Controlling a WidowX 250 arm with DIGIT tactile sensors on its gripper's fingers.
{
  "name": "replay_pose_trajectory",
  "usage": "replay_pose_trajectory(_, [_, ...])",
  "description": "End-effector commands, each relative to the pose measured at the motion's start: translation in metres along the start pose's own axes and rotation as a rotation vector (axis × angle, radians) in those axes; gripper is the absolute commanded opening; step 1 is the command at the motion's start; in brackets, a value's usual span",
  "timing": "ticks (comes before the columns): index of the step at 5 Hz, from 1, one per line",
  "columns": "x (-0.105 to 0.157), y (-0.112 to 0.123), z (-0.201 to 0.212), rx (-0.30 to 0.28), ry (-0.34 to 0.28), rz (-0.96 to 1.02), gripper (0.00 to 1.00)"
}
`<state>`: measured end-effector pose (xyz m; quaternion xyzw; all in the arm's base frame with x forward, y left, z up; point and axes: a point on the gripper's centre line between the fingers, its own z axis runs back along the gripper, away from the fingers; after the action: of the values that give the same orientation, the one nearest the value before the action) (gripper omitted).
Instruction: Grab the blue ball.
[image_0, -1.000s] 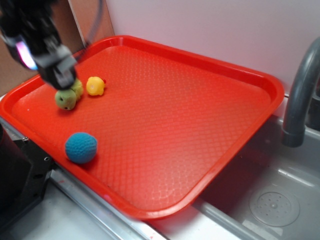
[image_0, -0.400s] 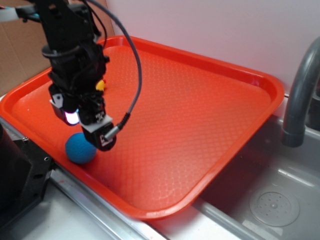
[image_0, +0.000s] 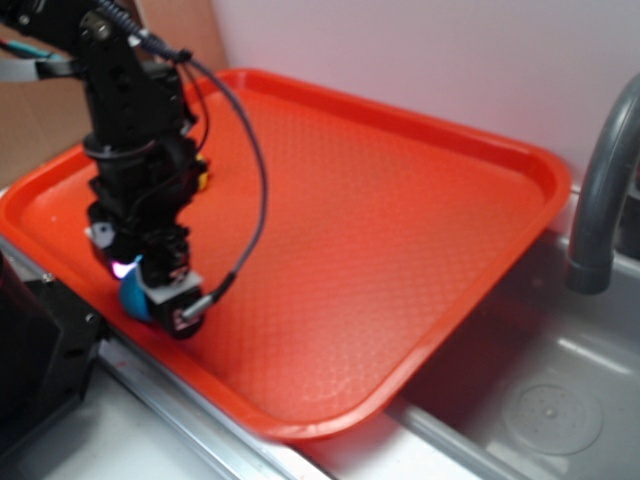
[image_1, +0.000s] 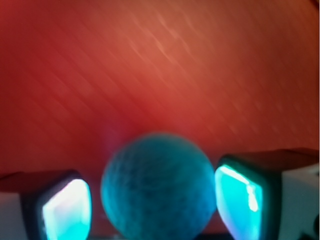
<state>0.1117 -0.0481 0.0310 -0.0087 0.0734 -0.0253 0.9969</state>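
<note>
The blue ball (image_0: 131, 296) lies near the front left rim of the red tray (image_0: 400, 200), mostly hidden behind my gripper (image_0: 158, 300), which stands lowered over it. In the wrist view the ball (image_1: 157, 185) sits between my two fingertips, the left pad (image_1: 65, 210) and the right pad (image_1: 239, 200). A small gap shows on the left side of the ball. The gripper (image_1: 155, 207) is open around it.
A bit of the small yellow toy (image_0: 203, 176) shows behind the arm; the green plush toy is hidden. A grey faucet (image_0: 600, 200) and a sink basin (image_0: 555, 410) are at the right. A black block (image_0: 40, 350) stands just off the tray's front left rim.
The arm has come down over the blue ball, which now sits between the open fingers.
</note>
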Motion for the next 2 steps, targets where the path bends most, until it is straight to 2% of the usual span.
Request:
replay_pose_trajectory(1, [-0.002,-0.008,-0.002,-0.021,-0.042,-0.034,0.0])
replay_pose_trajectory(2, [0.002,-0.007,0.01,-0.009,-0.083,-0.059,0.0])
